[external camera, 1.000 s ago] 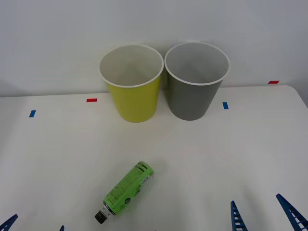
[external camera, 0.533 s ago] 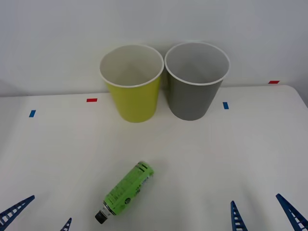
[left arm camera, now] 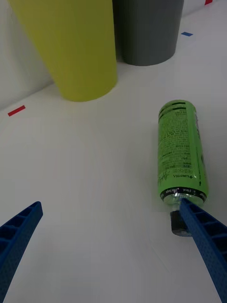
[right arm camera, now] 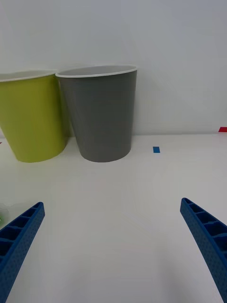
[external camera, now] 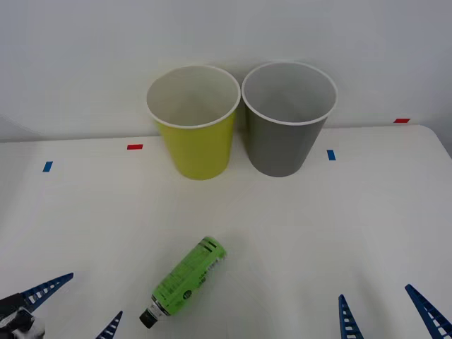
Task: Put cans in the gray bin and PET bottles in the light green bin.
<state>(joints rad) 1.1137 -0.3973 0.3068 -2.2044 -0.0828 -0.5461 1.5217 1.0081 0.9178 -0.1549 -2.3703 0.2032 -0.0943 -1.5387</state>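
A PET bottle [external camera: 187,279] with a bright green label and black cap lies on its side on the white table, cap toward the near edge. In the left wrist view the PET bottle [left arm camera: 182,151] sits just ahead of one finger, whose tip overlaps the cap. My left gripper [external camera: 78,307] is open at the near left, beside the bottle, with nothing in it. My right gripper [external camera: 387,318] is open at the near right. At the back stand the light green bin [external camera: 195,145] and, to its right, the gray bin [external camera: 286,141], side by side.
Small tape marks lie on the table: red tape [external camera: 134,147] and blue tape [external camera: 47,167] at the left, blue tape [external camera: 330,154] and red tape [external camera: 401,121] at the right. A white wall rises behind the bins.
My left gripper has come up into view from the bottom left corner and moved toward the bottle. The right gripper, the bottle and the bins have stayed put.
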